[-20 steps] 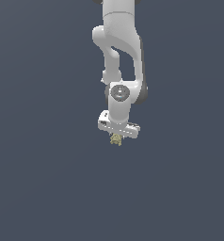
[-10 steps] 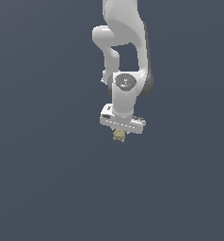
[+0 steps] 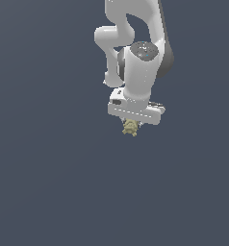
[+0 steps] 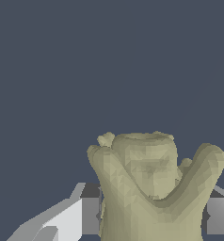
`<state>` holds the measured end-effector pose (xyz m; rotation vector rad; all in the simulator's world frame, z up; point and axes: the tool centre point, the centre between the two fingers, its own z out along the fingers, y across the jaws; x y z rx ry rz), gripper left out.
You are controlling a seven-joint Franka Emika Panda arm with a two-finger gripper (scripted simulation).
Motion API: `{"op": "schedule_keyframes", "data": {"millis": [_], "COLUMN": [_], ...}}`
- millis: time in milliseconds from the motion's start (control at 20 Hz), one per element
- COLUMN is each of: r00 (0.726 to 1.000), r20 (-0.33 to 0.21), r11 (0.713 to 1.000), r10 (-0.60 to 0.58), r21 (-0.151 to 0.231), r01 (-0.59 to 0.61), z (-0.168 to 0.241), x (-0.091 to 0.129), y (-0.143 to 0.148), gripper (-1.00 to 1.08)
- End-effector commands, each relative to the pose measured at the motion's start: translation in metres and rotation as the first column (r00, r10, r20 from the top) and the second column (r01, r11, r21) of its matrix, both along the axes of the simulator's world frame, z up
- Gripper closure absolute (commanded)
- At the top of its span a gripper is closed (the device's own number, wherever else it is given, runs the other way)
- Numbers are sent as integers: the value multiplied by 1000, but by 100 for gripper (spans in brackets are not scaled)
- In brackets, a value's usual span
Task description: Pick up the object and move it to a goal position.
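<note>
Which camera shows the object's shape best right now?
The wrist view: the object looms large low in the frame, lumpy with knobby projections, between the fingers. In the exterior view it is only a tiny tan speck under the gripper.

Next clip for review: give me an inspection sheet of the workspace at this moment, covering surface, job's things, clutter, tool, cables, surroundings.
Surface: uniform dark grey-blue ground; no edges, marks or goal marker seen.
Job's things: the object, a pale tan-yellow lumpy item with small knobby projections, sits right under the arm's hand in the exterior view; in the wrist view it fills the space between the fingers.
Clutter: nothing seen.
Tool: the tool points down, shut on the object; a grey finger shows on each side of it in the wrist view.
Cables: nothing seen.
Surroundings: only the white arm coming in from the top of the exterior view; whether the object is clear of the ground cannot be told.
</note>
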<state>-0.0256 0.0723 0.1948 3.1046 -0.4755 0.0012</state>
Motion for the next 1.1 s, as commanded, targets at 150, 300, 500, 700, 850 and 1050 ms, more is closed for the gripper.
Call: {"op": "schedule_keyframes", "data": {"millis": [150,300,500,700,850,1050], "r00": [1000,1000,1000,1000,1000,1000], "r20": [0,0,0,-1,-1,-1], "r11": [1000,1000,1000,1000,1000,1000], "r10": [0,0,0,0,0,0], "r21": [0,0,0,1,1,1], "r01": [0,0,0,0,0,0], "z": [60,89,121,143,155,163], "x": [6,9,14,17,19,21], "y": [18,27,37,45,48,51], "gripper": [108,108,108,108,108,108]}}
